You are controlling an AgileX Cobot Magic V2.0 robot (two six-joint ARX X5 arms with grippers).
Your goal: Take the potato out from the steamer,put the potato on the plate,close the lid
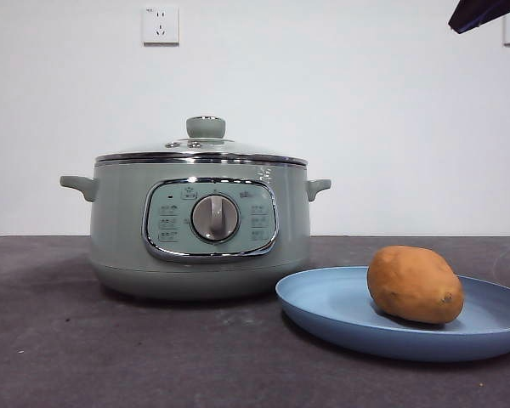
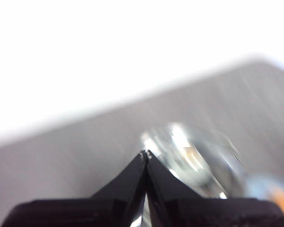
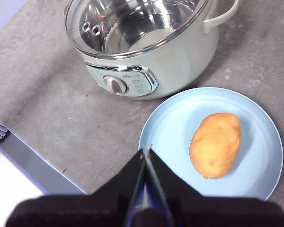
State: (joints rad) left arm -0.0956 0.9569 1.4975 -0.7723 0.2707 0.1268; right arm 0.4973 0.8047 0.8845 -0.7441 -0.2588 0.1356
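Note:
The sage-green steamer (image 1: 119,229) stands left of centre on the dark table, and its glass lid (image 1: 206,127) sits flat on the rim. To its right, the orange-brown potato (image 1: 414,285) lies on the light-blue plate (image 1: 331,306). My right gripper (image 3: 146,151) is shut and empty, high above the plate (image 3: 255,118), with the potato (image 3: 215,144) and the lidded steamer (image 3: 180,61) below it. My left gripper (image 2: 146,153) is shut and empty too, raised well away. The lid (image 2: 194,156) shows as a blur beyond it.
A dark arm tip (image 1: 480,13) shows at the top right corner of the front view. Two wall sockets (image 1: 160,25) sit on the white wall behind. In the right wrist view, the table's edge (image 3: 23,156) runs past the steamer's front side.

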